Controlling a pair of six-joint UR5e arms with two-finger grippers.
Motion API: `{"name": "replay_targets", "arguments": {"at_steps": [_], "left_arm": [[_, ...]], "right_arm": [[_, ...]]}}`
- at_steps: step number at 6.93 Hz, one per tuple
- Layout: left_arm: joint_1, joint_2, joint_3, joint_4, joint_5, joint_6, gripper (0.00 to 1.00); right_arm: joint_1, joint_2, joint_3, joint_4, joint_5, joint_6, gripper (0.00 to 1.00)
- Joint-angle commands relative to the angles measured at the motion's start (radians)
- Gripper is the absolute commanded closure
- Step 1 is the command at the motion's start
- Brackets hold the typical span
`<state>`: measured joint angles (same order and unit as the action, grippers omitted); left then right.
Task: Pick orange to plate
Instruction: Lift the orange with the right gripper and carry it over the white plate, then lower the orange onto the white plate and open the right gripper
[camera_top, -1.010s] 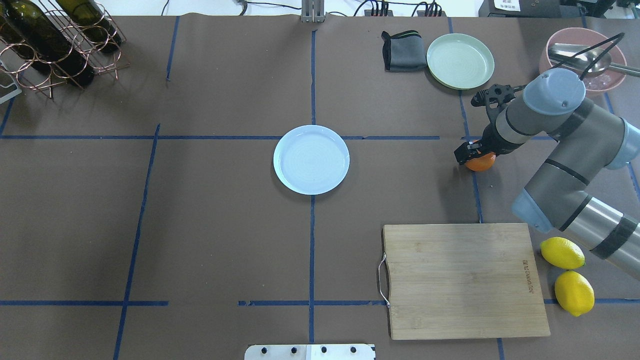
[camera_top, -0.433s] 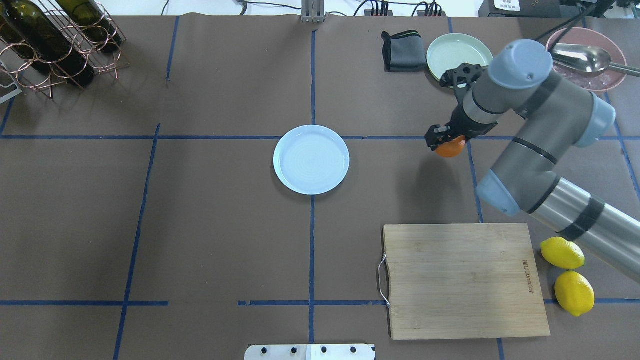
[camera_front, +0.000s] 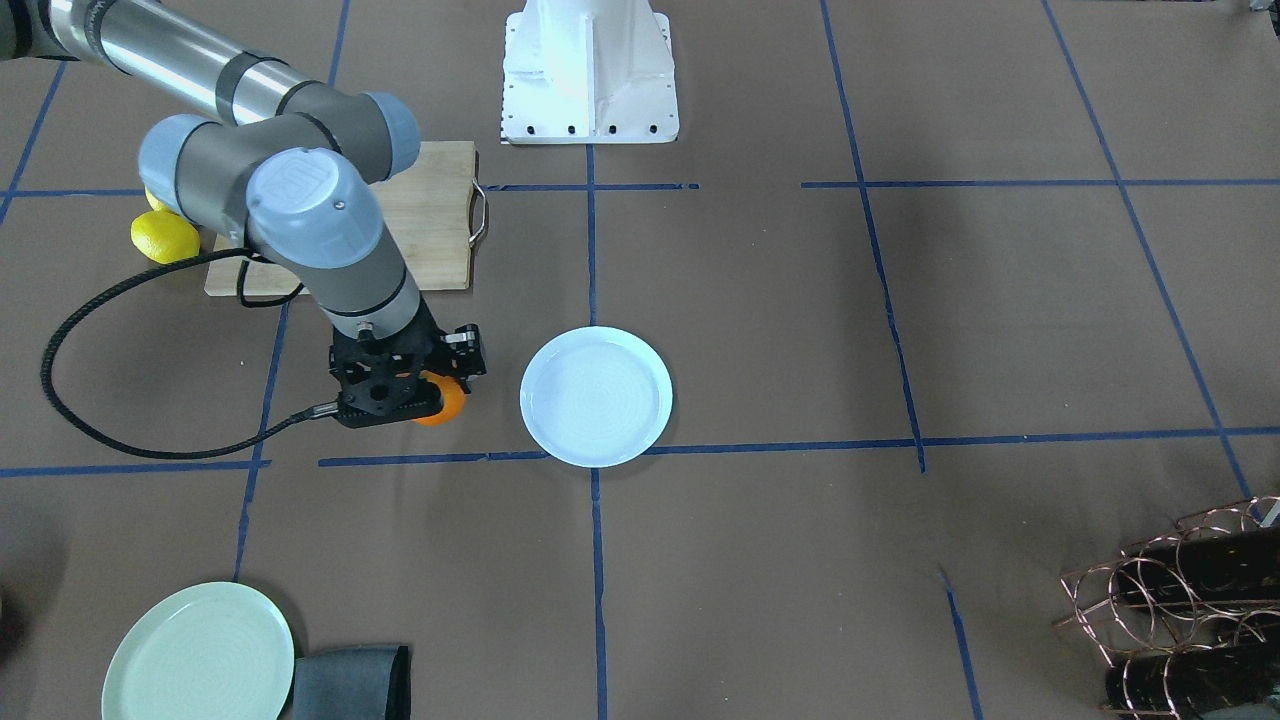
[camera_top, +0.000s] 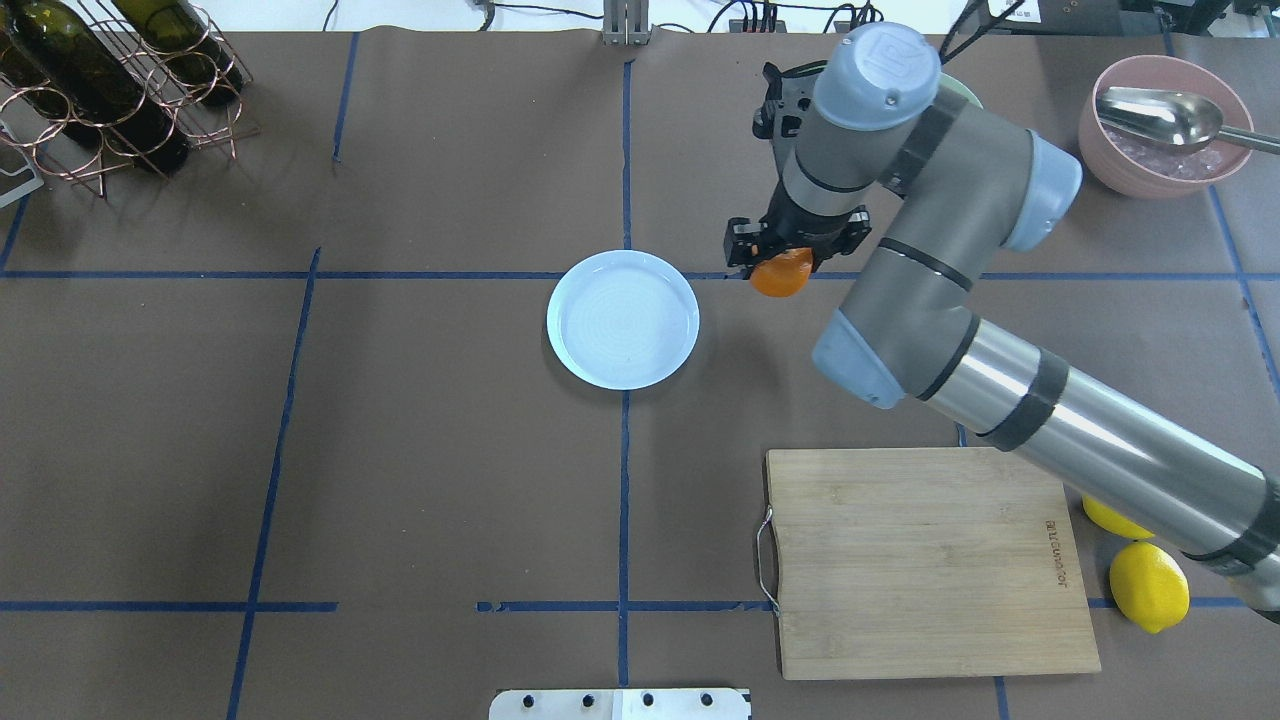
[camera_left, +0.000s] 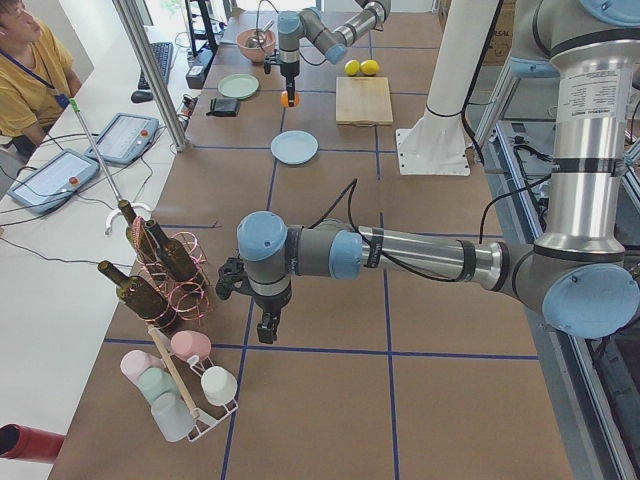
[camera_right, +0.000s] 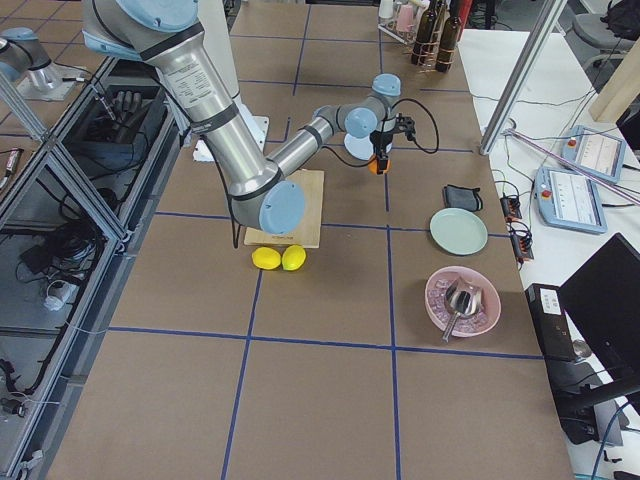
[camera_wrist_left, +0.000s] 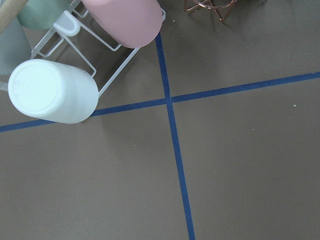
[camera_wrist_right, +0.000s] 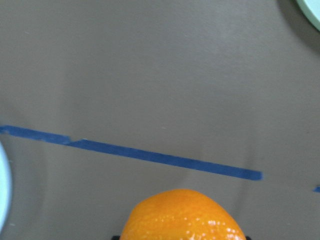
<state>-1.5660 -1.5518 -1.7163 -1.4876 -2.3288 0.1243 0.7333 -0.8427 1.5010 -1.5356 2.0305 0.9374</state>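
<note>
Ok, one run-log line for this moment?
right gripper: shut on orange | orange: off the table, short of plate | plate: empty | left gripper: state unclear

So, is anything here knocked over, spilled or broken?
Nothing stands out. The orange is held in the right gripper, just beside the white plate, which lies flat on the table. The lemons rest next to the cutting board.

right hand gripping orange, just beside white plate
</note>
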Motion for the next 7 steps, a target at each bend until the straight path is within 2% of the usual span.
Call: {"name": "replay_targets", "arguments": {"at_steps": [1, 2, 3, 5, 6, 7], "left_arm": [[0.000, -0.001, 0.001, 0.013, -0.004, 0.000, 0.00], [0.000, -0.002, 0.003, 0.013, -0.006, 0.002, 0.00], [0.000, -0.002, 0.004, 0.013, -0.007, 0.002, 0.00], [0.000, -0.002, 0.004, 0.013, -0.009, 0.000, 0.00], [0.000, -0.002, -0.002, 0.013, -0.009, 0.002, 0.00], [0.000, -0.002, -0.003, 0.013, -0.009, 0.002, 0.00]], "right_arm": [[-0.131, 0.175, -0.152, 0.012, -0.181, 0.279, 1.00], [-0.167, 0.206, -0.226, 0.085, -0.226, 0.322, 1.00], [-0.192, 0.220, -0.272, 0.110, -0.233, 0.327, 1.00], [-0.203, 0.221, -0.280, 0.109, -0.234, 0.325, 1.00], [-0.201, 0.221, -0.282, 0.111, -0.234, 0.320, 0.73], [-0.199, 0.223, -0.282, 0.111, -0.234, 0.317, 0.01]]}}
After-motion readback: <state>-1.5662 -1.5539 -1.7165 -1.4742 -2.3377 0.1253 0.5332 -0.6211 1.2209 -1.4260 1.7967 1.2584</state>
